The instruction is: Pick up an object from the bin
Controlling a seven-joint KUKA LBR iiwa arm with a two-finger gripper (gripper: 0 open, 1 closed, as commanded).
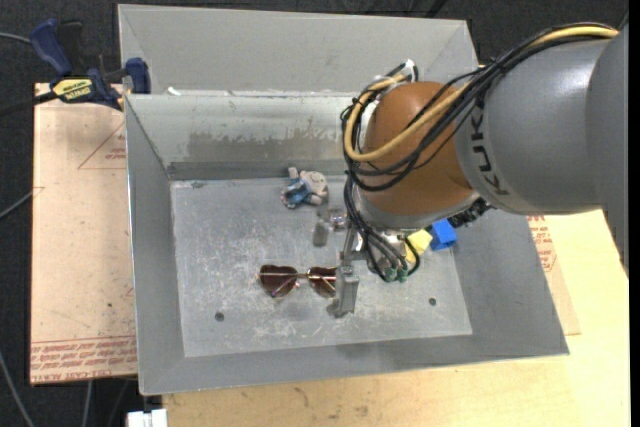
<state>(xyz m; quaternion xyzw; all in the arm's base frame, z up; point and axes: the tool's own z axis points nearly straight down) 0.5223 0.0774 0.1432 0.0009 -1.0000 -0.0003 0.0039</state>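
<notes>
From above, the claw (335, 263) hangs low over the middle of the bin (200, 245), its two fingers (345, 295) spread apart and released. The sunglasses (290, 281) lie flat on the bin floor just left of it. They have reddish-brown lenses, and the right lens is close to the nearer finger, perhaps touching it. A small pale-and-blue toy (303, 187) sits by the back wall, apart from both.

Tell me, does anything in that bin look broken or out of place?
Nothing stands out. The sunglasses lie flat on the bin floor, apparently whole; a small blue-and-white thing sits near the back wall. The floor is just scuffed.
</notes>
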